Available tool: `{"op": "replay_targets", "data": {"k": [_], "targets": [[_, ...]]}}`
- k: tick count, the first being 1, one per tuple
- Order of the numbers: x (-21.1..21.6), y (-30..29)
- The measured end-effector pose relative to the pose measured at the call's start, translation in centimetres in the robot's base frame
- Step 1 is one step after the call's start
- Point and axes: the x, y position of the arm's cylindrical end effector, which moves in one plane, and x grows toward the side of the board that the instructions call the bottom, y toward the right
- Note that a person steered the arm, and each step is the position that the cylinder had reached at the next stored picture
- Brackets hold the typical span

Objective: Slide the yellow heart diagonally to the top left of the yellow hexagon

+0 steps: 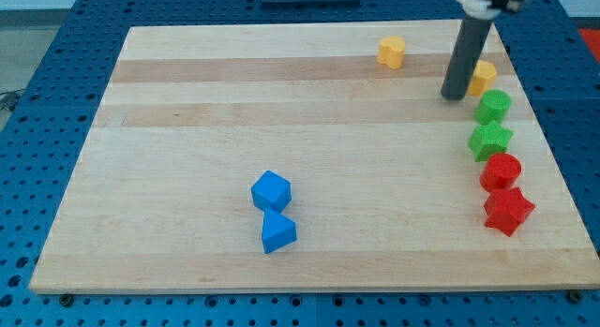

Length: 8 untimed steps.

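A yellow heart-like block (392, 52) lies near the board's top edge, right of centre. A second yellow block (484, 78), seemingly the hexagon, lies near the right edge, its left part hidden behind my rod. The dark rod comes down from the top right. My tip (455, 96) rests on the board just left of and slightly below that second yellow block, touching or almost touching it. The heart is up and to the left of my tip, well apart from it.
Down the right edge below the hexagon lie a green block (494, 106), a green star-like block (489, 140), a red block (501, 170) and a red star-like block (508, 211). Two blue blocks (271, 190) (277, 232) touch at lower centre.
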Motion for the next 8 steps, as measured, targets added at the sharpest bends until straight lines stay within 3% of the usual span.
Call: {"op": "replay_targets", "data": {"k": [1, 2, 4, 6, 8], "targets": [[0.2, -0.7], [-2.3, -10.0], [-8.3, -16.1], [-13.0, -9.3], [-12.2, -6.9]]}}
